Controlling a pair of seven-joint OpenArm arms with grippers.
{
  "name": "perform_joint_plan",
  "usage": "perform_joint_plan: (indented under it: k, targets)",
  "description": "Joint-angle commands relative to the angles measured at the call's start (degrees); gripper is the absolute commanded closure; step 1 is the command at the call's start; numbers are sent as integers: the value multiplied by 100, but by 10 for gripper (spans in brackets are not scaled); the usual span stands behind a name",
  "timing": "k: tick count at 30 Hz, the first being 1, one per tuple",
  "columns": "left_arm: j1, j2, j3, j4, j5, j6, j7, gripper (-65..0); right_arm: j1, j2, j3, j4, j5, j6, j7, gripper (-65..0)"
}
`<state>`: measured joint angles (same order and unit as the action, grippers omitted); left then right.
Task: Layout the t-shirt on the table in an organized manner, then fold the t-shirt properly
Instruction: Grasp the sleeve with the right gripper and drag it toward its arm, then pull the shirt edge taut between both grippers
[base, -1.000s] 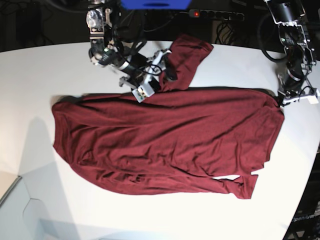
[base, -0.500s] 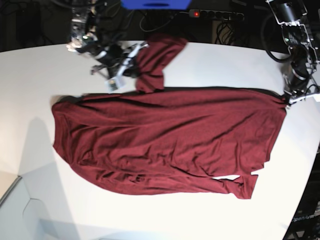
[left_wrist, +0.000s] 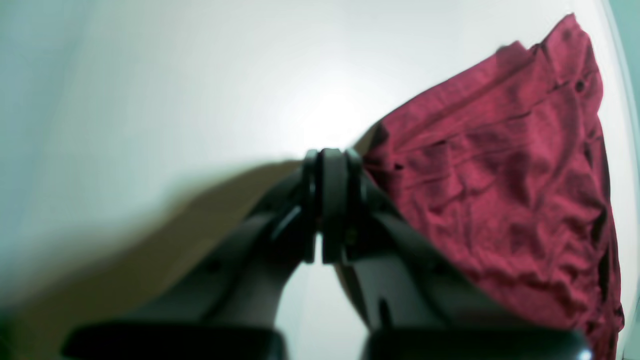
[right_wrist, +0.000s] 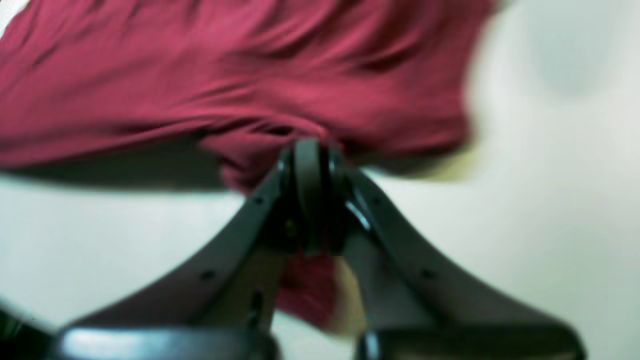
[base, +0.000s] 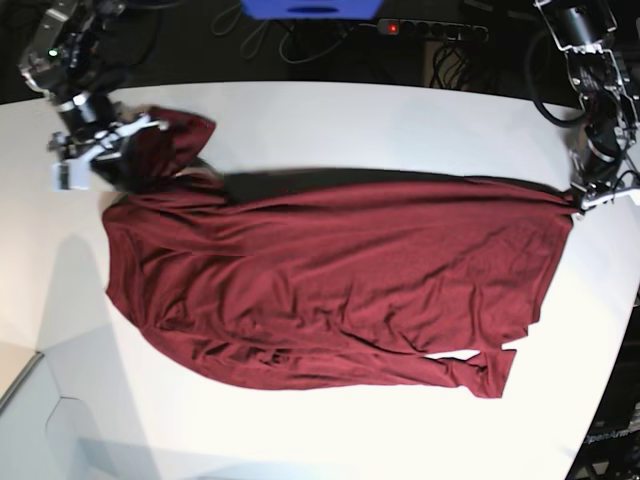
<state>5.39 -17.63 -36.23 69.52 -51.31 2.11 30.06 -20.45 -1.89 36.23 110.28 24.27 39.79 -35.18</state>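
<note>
The dark maroon t-shirt (base: 340, 280) lies spread on the white table (base: 400, 120), its body running left to right. My right gripper (base: 98, 152) is at the far left, shut on one sleeve (base: 172, 138), which it holds bunched above the shirt's upper left corner. In the right wrist view the fingers (right_wrist: 310, 150) are closed with cloth (right_wrist: 250, 65) around them. My left gripper (base: 590, 198) is at the shirt's upper right corner, shut on its edge. In the left wrist view it (left_wrist: 330, 155) sits against the cloth (left_wrist: 500, 175).
A power strip (base: 430, 30) with a red light, cables and a blue object (base: 310, 8) lie beyond the table's far edge. The curved right table edge (base: 612, 330) is close to the left gripper. The other sleeve (base: 480, 372) lies at the shirt's lower right.
My right gripper has carried the sleeve from the top middle far to the left. My left gripper has pulled the shirt's upper right corner slightly to the right.
</note>
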Motion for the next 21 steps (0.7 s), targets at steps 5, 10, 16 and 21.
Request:
perform_joint_plan:
  k: [5, 10, 16, 21]
  targets:
    - [-51, -123, -12, 95, -78, -4, -75, -1, 537, 62, 1199, 203, 83, 21, 146, 0]
    - [-51, -97, 5, 270, -87, -4, -66, -1, 959, 176, 2061, 308, 91, 21, 138, 0]
    - [-42, -70, 14, 517, -87, -4, -66, -1, 1407, 202, 2984, 449, 364, 21, 138, 0]
    - [-42, -70, 14, 517, -87, -4, -66, -1, 1240, 396, 3142, 458, 1006, 21, 94, 0]
